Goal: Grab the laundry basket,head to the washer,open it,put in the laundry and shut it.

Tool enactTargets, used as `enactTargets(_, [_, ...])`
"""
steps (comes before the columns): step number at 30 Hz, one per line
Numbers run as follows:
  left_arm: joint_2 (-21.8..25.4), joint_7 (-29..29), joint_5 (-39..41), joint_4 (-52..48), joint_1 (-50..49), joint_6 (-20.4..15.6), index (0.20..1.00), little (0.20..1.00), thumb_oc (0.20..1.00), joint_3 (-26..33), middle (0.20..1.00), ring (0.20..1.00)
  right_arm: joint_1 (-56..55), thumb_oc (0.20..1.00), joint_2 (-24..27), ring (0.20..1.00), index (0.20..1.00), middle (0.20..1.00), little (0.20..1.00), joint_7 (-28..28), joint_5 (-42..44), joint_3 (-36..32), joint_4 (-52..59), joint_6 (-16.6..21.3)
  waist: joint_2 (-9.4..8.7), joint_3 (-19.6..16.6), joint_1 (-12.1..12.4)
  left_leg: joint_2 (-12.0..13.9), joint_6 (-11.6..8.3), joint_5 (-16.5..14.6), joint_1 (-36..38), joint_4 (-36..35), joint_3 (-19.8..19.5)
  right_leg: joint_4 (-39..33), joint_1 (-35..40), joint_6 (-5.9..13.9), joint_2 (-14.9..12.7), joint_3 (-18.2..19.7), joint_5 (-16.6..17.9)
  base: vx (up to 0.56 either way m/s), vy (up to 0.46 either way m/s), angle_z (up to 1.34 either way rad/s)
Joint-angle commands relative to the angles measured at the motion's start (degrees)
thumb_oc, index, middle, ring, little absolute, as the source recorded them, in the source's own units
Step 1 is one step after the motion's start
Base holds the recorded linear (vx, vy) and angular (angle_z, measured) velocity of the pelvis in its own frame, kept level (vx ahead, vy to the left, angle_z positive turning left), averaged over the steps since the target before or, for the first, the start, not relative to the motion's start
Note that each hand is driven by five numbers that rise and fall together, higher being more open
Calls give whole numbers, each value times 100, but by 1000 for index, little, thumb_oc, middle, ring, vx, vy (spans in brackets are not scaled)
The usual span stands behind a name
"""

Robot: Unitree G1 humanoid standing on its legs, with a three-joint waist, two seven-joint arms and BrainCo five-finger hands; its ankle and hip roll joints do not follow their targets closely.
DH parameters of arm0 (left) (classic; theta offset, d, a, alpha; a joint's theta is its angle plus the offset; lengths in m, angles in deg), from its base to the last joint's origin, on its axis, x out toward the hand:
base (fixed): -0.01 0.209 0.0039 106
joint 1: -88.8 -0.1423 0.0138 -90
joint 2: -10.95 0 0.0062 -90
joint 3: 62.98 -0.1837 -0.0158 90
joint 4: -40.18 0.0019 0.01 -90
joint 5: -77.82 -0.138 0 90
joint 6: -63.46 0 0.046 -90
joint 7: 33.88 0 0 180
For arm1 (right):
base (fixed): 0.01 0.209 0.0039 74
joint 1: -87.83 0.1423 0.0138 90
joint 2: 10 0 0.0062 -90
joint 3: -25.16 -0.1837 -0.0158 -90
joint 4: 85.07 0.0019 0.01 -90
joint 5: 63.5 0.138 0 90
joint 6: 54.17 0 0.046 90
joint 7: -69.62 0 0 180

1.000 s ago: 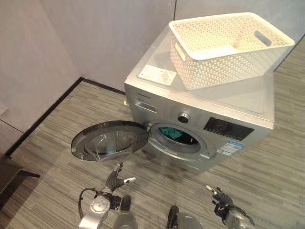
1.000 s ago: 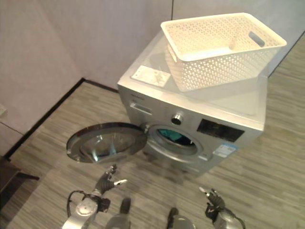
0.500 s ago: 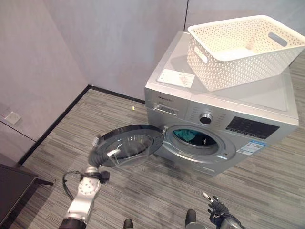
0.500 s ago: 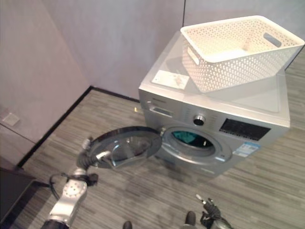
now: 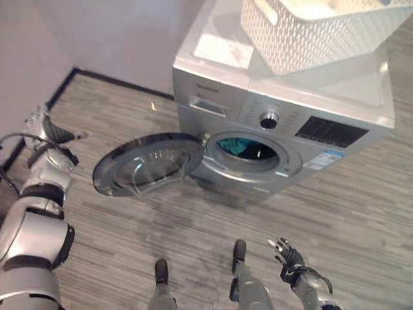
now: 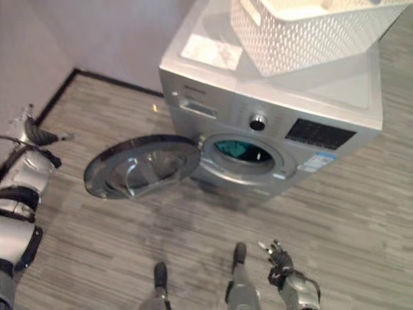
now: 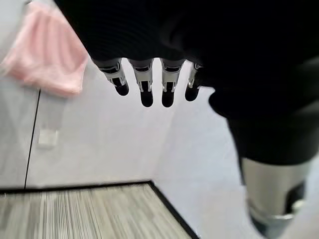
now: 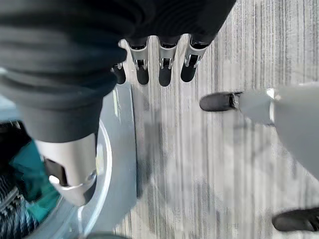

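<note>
**Washer door open, both hands empty**

While the door (image 5: 147,163) hangs swung out to the left of the drum mouth in the middle of the frame, I see both hands holding nothing. My left hand (image 5: 46,126) is raised at the far left edge, well apart from the door, against the wall and the dark skirting. In its wrist view the fingers (image 7: 146,87) run straight in a row, slightly apart, touching nothing, with wall and striped floor past them. My right hand (image 5: 290,255) sits low at the lower right, over the floor in front of the washer (image 5: 277,103). Its fingers (image 8: 163,67) are likewise straight and loosely spread, closed on nothing, with the washer's front rim beside them. The basket (image 5: 310,29) rests on top of the washer at the upper right, cut off by the frame's top edge. Teal laundry (image 5: 233,146) lies inside the drum, seen through the round opening.
</note>
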Motion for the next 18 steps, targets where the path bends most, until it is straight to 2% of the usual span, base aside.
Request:
enactTargets(1, [310,220,272,564,819,-9,1000,1000,1000,27,1000,1000,111,1000,118,1000,1000,1000,1000,14,339,46,300,333,-397,529,-46,163,42,86,-534,-26,-287,1,233,547,-301,248,-395,-47,-2,3])
enactTargets(6, [220,424,496,784,1060,-26,1000,1000,1000,-75,1000,1000,58,1000,94,1000,1000,1000,1000,25,581,51,534,431,-448,635,-134,172,-20,196,-988,-26,-402,1,-145,564,-275,226,-339,-51,-14,12])
enactTargets(8, [139,613,371,886,991,-26,1000,1000,1000,-172,1000,1000,67,1000,76,1000,1000,1000,1000,15,563,105,589,426,-465,625,-176,182,-33,228,-1152,-26,-421,1,-295,561,-260,235,-316,-26,7,12])
enactTargets(9, [19,908,247,1021,872,28,1000,1000,1000,-207,1000,1000,106,1000,87,1000,1000,1000,1000,4,538,145,616,396,-478,596,-204,199,-53,247,-1267,-26,-423,1,-405,564,-252,237,-305,0,0,0])
enactTargets(12, [-61,1067,100,1081,760,46,1000,1000,1000,-231,1000,1000,133,1000,92,1000,1000,1000,1000,-38,505,201,686,389,-496,541,-232,210,-66,254,-1319,-26,-420,1,-474,570,-248,262,-295,0,0,0])
enactTargets(18, [-798,1049,-106,575,93,-49,1000,1000,1000,-167,1000,1000,47,1000,174,1000,1000,1000,1000,-118,398,341,943,439,-458,444,-218,231,-98,226,-1202,-26,-336,1,-381,578,-280,292,-330,0,-5,1])
